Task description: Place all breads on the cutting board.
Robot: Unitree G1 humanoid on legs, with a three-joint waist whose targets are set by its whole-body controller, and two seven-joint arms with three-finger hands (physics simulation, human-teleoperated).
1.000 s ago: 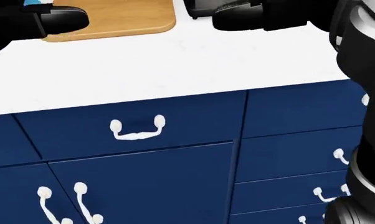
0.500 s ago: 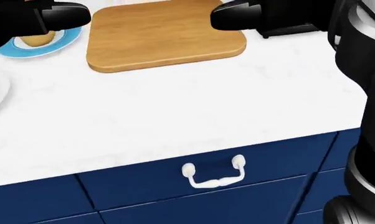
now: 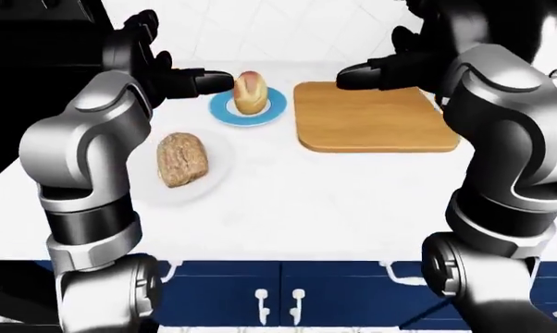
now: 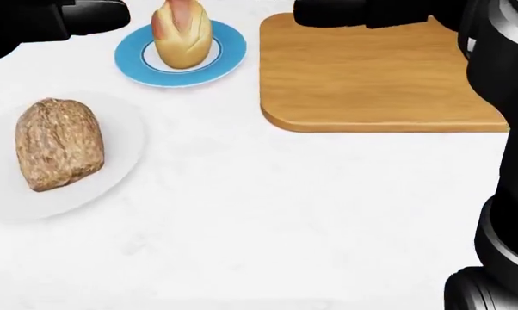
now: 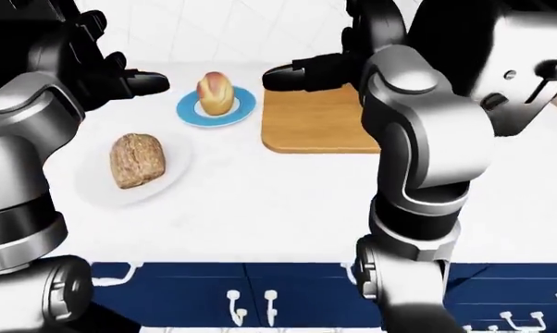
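Bread: a speckled brown loaf [image 4: 59,143] on a white plate [image 4: 113,177], a golden roll [image 4: 182,35] on a blue plate [image 4: 220,61]. Left fingers [image 3: 200,82] beside the roll, right fingers [image 3: 371,75] over the cutting board [image 4: 371,84]; their spread I cannot tell.

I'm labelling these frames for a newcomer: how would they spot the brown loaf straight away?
On the white counter, look left of the wooden cutting board. Two plates sit there; the brown loaf lies on the white plate, speckled and dark, unlike the pale glossy roll upright on the blue plate.
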